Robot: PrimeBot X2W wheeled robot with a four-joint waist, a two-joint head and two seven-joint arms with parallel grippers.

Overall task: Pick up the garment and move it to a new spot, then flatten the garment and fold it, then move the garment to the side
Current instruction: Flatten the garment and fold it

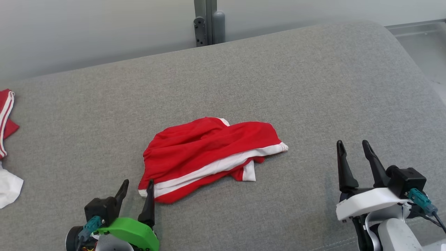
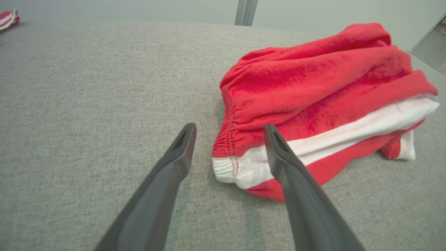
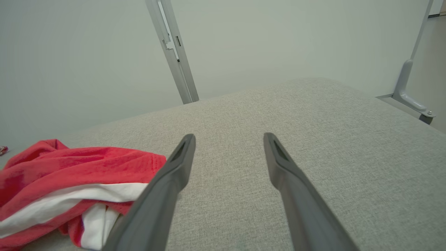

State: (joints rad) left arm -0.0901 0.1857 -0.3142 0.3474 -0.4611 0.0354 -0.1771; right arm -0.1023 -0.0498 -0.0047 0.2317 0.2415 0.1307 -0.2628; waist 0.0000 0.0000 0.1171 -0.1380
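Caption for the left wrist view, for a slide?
Open left gripper poised at the elastic corner of a crumpled red garment on a grey cushion.

Both sides low, fingers parted, nothing held.
Our left end effector (image 1: pixel 138 183) (image 2: pixel 230 129), two long dark fingers on a green plastic wrist bracket (image 1: pixel 134 232), sits at the lower left of the head view. Our right end effector (image 1: pixel 352 143) (image 3: pixel 228 136), on a white wrist shell (image 1: pixel 366 202), stands at the lower right, leaning slightly left.

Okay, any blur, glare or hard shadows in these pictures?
Head view: soft even light, red shorts sharp. Left wrist view: faint shadow under them, left pincer's fingers stretched by the wide lens. Right wrist view: evenly lit, no glare.
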